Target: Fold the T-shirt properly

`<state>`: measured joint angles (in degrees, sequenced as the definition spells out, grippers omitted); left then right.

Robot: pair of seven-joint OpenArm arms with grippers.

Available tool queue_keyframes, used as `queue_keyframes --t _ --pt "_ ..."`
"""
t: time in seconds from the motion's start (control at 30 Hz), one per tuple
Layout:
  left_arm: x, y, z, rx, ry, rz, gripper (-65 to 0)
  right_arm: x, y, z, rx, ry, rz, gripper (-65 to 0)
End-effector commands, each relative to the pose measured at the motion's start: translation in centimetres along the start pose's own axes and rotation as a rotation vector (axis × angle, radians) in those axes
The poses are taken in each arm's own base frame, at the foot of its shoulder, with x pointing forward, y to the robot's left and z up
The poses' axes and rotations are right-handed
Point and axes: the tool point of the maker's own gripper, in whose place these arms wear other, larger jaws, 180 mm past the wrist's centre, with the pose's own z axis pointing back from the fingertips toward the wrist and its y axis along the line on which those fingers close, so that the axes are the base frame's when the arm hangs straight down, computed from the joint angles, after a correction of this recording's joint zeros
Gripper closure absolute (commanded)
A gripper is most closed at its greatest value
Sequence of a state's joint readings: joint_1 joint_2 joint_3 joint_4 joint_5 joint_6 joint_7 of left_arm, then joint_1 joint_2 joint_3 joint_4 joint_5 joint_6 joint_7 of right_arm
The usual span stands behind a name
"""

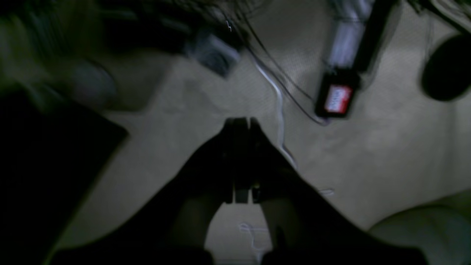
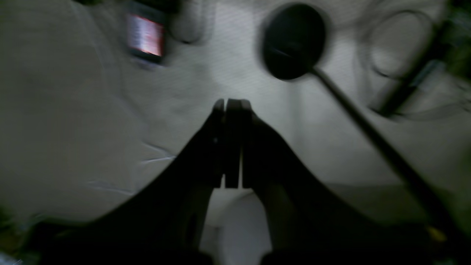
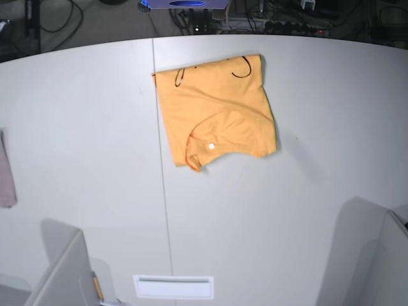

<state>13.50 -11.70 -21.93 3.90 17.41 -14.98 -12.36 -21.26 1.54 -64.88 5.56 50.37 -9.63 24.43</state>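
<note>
The light-orange T-shirt [image 3: 217, 111] lies folded into a rough rectangle on the white table [image 3: 306, 191], at the back middle. Thin black line marks show along its far edge, and a small white tag near its front fold. It does not show in either wrist view. My left gripper [image 1: 241, 123] is shut and empty, and so is my right gripper [image 2: 232, 103]. Both wrist views are dim and blurred and look onto a pale surface with cables. In the base view only grey arm parts show at the bottom right [image 3: 376, 255] and bottom left [image 3: 64, 274], far from the shirt.
A small pinkish-mauve cloth [image 3: 6, 169] lies at the table's left edge. A seam [image 3: 162, 191] runs front to back across the table, and a white label plate [image 3: 173, 287] sits at the front. A black round base on a rod [image 2: 292, 42] and a red-labelled device [image 1: 336, 98] show in the wrist views.
</note>
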Motion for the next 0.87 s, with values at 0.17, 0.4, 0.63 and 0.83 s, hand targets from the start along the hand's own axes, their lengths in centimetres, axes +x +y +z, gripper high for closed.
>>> queue_keyframes --t 0.17,0.4,0.63,0.83 --pt "3.4 -4.0 -1.1 -0.076 -0.049 -0.032 0.0 2.8 -3.0 -0.8 -0.082 -0.040 -0.082 0.0" --pt "5.0 -6.0 -1.5 -0.104 -0.076 -0.018 0.0 3.0 -3.2 -0.9 -0.090 -0.042 -0.104 0.0" --pt "7.8 -6.1 -1.8 -0.106 -0.119 -0.026 0.0 5.0 -3.7 -1.3 -0.095 -0.075 -0.105 0.0" --pt "10.5 -5.3 -1.7 -0.088 -0.183 -0.028 0.0 5.6 -3.8 -1.4 -0.095 -0.084 -0.103 0.0"
